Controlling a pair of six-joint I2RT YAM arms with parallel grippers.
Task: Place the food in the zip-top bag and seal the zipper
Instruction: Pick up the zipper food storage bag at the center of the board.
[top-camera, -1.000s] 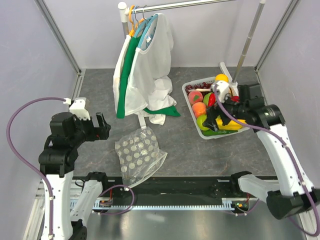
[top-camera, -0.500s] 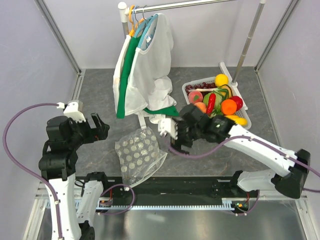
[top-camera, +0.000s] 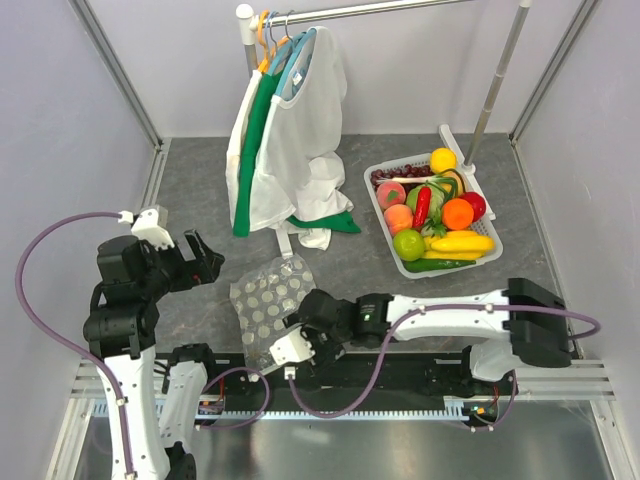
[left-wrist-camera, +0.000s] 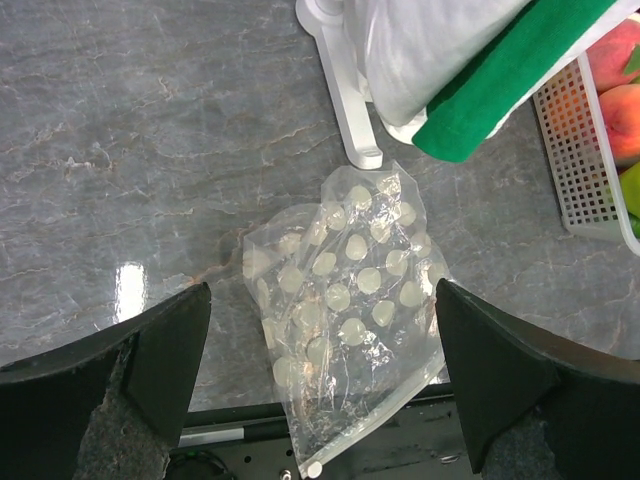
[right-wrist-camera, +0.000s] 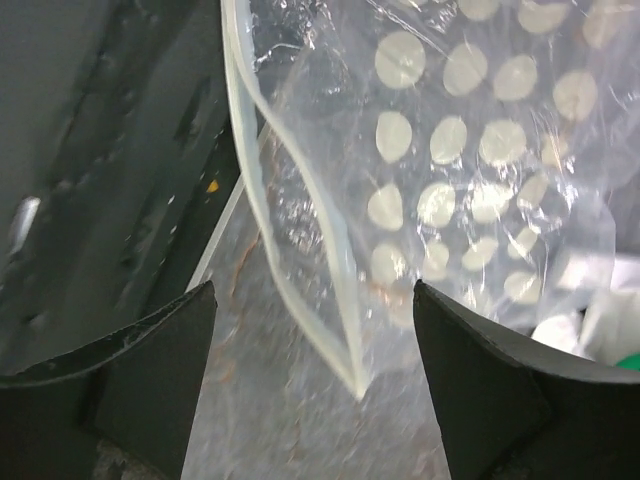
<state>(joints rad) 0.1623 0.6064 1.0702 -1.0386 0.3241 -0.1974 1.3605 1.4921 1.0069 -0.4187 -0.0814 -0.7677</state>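
Note:
The clear zip-top bag (top-camera: 272, 308) with white dots lies empty on the table's near edge; it also shows in the left wrist view (left-wrist-camera: 345, 305) and close up in the right wrist view (right-wrist-camera: 450, 150). Its pale zipper (right-wrist-camera: 290, 250) gapes open. My right gripper (top-camera: 297, 346) is open, low at the bag's near right corner, with the zipper corner between its fingers (right-wrist-camera: 500, 390). My left gripper (top-camera: 200, 255) is open and empty, above the table left of the bag. The food (top-camera: 432, 215), toy fruits and vegetables, fills the white basket (top-camera: 425, 270) at the right.
White mesh and green garments (top-camera: 285, 140) hang from a rack whose white foot (left-wrist-camera: 345, 90) stands just behind the bag. A metal pole (top-camera: 490, 90) rises behind the basket. The black base rail (top-camera: 400, 372) runs along the near edge.
My right arm has swung from the basket down and left to the bag's near right corner, carrying nothing. My left gripper has stayed about where it was.

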